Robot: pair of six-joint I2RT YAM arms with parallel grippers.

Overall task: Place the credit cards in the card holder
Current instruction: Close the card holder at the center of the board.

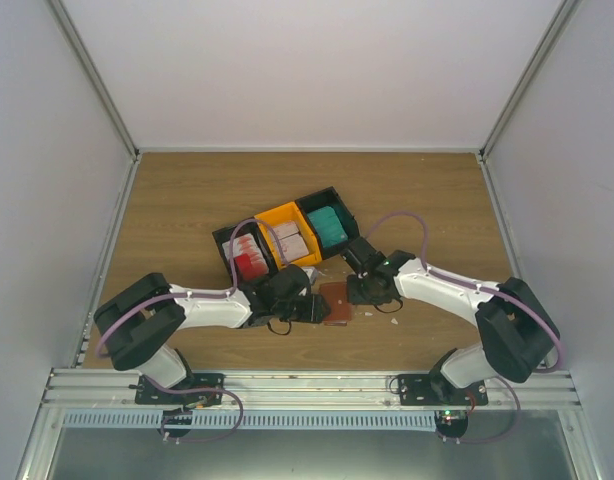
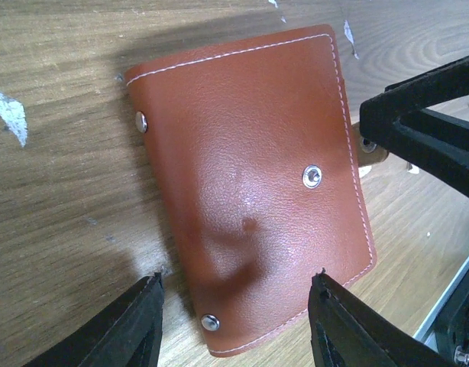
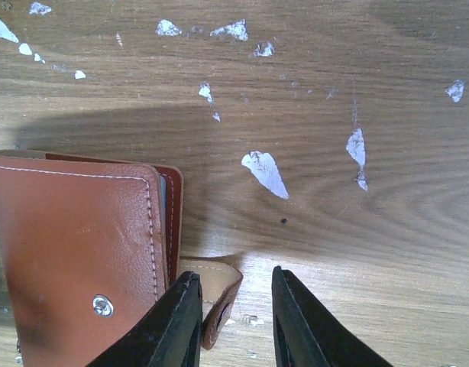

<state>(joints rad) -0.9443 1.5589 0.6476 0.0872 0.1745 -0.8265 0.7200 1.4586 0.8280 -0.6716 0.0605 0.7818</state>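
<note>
Wallet (image 2: 250, 191) is closed, outer face up, flat on the table (image 1: 187, 210) between the two arms, just in front of the bins (image 1: 270, 215). Cards (image 1: 249, 262) are all in the bins, sorted by colour: red, white-pink, teal. None out yet. Left gripper (image 2: 234, 321) has its jaws open and straddling the wallet's near end. No clamp that I can see; it looks placed to pin or steady the wallet while the other arm works. Right gripper (image 3: 234, 321) is low at the opposite edge, jaws narrowed but not shut. The strap tab (image 3: 223, 287) sits in the gap against one finger, with daylight to the other. My read: it's going for the tab to peel the cover open, since the slots are inside. Snap (image 2: 313, 177) on the cover shows bare, so the strap looks undone. The table is wood-grain laminate with white flecks (image 3: 263, 170) scattered over it; don't mistake them for cards. Plain white walls (image 1: 287, 70) on three sides, and an aluminium rail (image 1: 287, 385) along the near edge carries the bases.
</note>
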